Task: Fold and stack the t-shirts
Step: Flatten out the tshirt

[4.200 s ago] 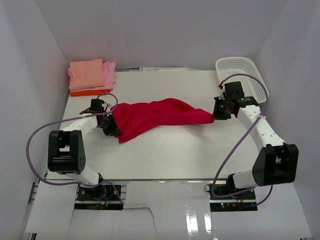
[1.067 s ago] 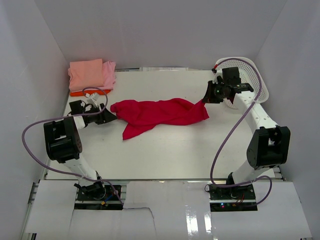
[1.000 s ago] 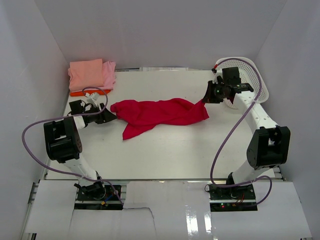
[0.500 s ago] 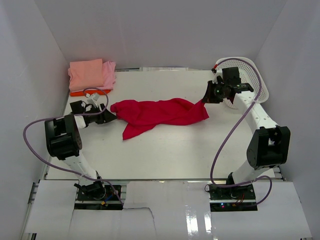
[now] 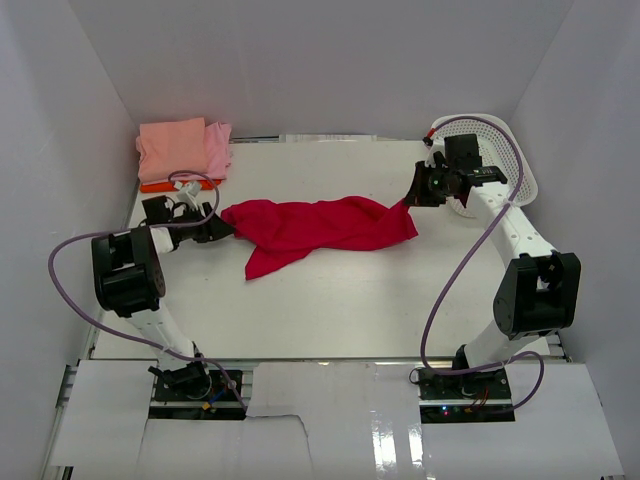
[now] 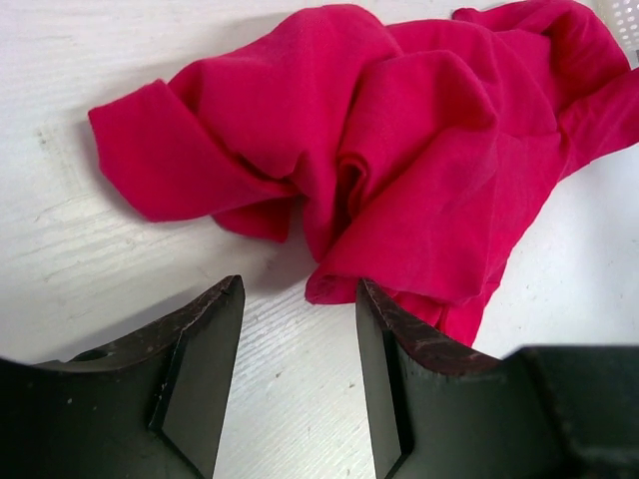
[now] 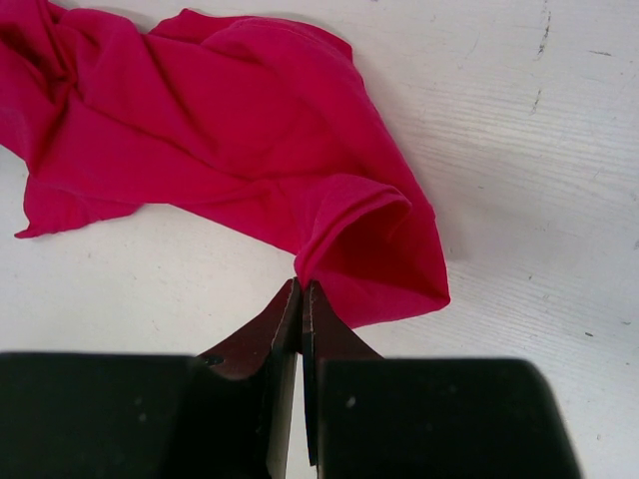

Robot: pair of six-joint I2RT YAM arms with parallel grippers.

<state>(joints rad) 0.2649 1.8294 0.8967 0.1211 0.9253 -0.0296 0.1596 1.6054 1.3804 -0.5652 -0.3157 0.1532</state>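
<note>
Left wrist: crimson t-shirt (image 6: 419, 150) lies crumpled just ahead of the empty jaws

Your left pincer (image 6: 300, 291) stands partly wide, holding nothing; the nearest fold rests on the white table (image 6: 80, 259) right off its tips. Your right pincer (image 7: 301, 286) is pressed shut on a hem fold at its very tip, the rest trailing away in front. Expect thin, matte, limp knit, light and quick to bunch: take a doubled hem or sleeve edge, not one loose layer

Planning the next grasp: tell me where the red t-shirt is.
In the top view the red t-shirt lies on the table between the open left gripper and the right gripper, which pinches its corner.
</note>
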